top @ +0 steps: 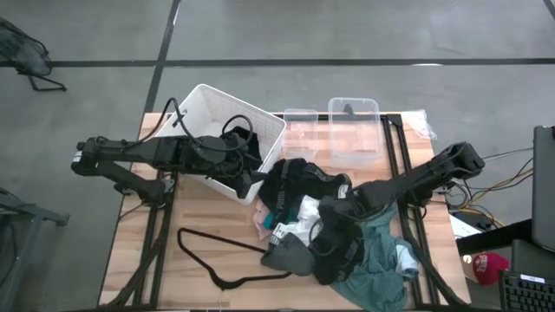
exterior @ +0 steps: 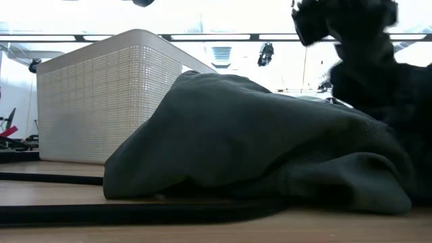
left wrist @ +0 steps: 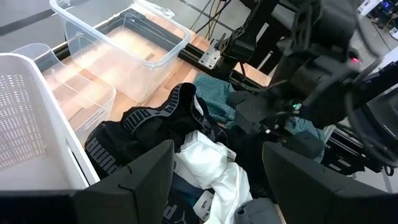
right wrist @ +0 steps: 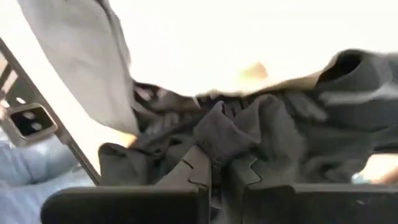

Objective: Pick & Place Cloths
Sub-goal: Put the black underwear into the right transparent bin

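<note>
The cloths (top: 325, 230) lie heaped on the table's middle and right: black pieces, white ones (left wrist: 208, 165), a large teal-green one (top: 381, 256) and a small pink piece (top: 260, 212). My right gripper (top: 334, 217) stands over the heap and is shut on a black cloth (right wrist: 249, 134). In the low view a grey-green cloth (exterior: 256, 135) fills the foreground. My left gripper (left wrist: 217, 177) is open over the white basket's (top: 212, 117) right rim, facing the heap and touching nothing. My right gripper pinches a bunched fold of the black cloth (right wrist: 214, 140) between its two fingers (right wrist: 199, 171), coming from above. The cloth hangs slack around and below the fingers (exterior: 368, 74), with its lower part still on the heap.
A thin black wire hanger (top: 221, 260) lies on the table's near left. Two clear plastic tubs (top: 351, 130) stand at the far edge behind the heap. The white basket sits far left, with dark items inside. Bare wood (top: 139, 251) shows at the near left.
</note>
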Tool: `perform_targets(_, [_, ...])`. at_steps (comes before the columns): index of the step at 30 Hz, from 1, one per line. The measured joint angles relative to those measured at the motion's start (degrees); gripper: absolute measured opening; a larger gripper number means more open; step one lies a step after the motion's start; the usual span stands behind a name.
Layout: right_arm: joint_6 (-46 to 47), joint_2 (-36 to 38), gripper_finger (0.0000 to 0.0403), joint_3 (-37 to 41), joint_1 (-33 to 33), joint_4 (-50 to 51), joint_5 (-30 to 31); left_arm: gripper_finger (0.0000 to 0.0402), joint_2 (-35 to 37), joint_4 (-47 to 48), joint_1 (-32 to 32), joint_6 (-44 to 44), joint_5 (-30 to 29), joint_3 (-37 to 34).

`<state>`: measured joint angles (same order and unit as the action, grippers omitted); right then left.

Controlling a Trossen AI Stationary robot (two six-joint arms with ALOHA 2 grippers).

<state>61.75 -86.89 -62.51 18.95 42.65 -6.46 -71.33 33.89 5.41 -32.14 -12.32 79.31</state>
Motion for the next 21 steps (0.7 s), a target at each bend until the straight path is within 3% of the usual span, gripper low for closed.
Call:
perform_targets(13, [-9.5, 0.0, 0.0009, -21.9, -5.1, 16.9, 11.1, 0.0250, 0.0, 0.0, 0.0, 0.1, -0.8, 0.0])
perform_targets(21, [-14.2, 0.0, 0.0008, -33.4, -8.9, 22.6, 14.5, 0.0250, 0.0, 0.0, 0.0, 0.1, -0.8, 0.0])
